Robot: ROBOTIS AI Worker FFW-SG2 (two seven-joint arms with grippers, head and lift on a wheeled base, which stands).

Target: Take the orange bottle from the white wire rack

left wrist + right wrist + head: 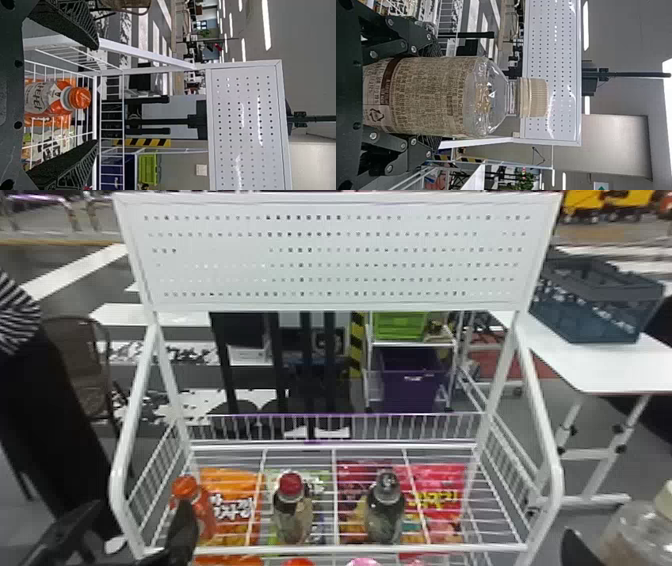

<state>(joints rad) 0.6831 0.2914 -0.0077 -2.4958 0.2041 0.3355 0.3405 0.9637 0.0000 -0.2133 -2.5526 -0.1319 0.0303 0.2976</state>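
In the left wrist view, the orange bottle (47,97) is seen standing in the wire rack (94,126), its long axis upright and its orange cap (80,98) pointed at the ceiling. The label is turned towards the wrist. The left gripper (98,94) is spread wide, with a finger out to each side of the bottle and a gap left on both sides; no grip has been taken. A plastic bottle is suggested: fairly stiff at cap and neck, softer at the walls, moderately heavy if full, and perhaps a little slippery on the smooth label. It would be best taken round the middle of the body, squeezed evenly and lifted straight up, so that the front rail is cleared without tipping.

In the head view, the bottle is placed near the front left corner of the rack, just beside the left side. A dark bottle with a red cap (292,510) is stood further right along the front edge, and a black-capped bottle (385,510) beyond that. A finger of the left gripper is seen overlapping the orange bottle; whether it is touched cannot be told.

In the right wrist view, a clear bottle (490,97) with a beige cap (534,97) is held upright between the fingers of the right gripper (435,95), off to the rack's right.
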